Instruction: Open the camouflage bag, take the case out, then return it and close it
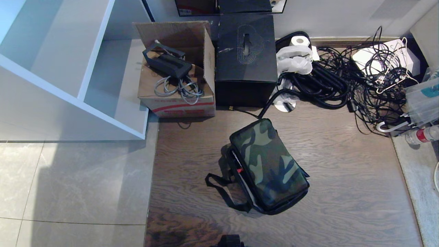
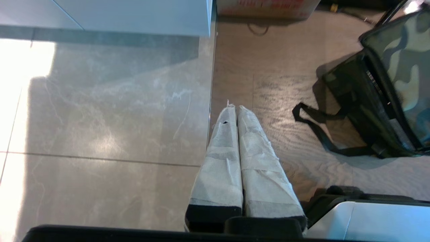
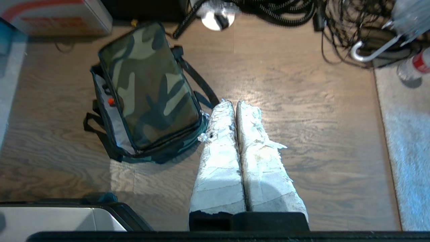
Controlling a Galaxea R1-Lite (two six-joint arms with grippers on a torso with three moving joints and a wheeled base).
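A: Status, left to right?
B: My left tool (image 2: 237,109) is hanging over the floor seam, fingers pressed together, gripping nothing. Camouflage bag (image 1: 269,164) is sitting on the wood floor, centre, red zipper pull (image 1: 240,169) showing. My right tool (image 3: 234,105) is hanging just beside it, also pressed together.

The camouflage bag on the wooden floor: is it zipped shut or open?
Partly open. Along one long side of the camouflage bag the top gapes, and pale lining shows beside a small red pull.
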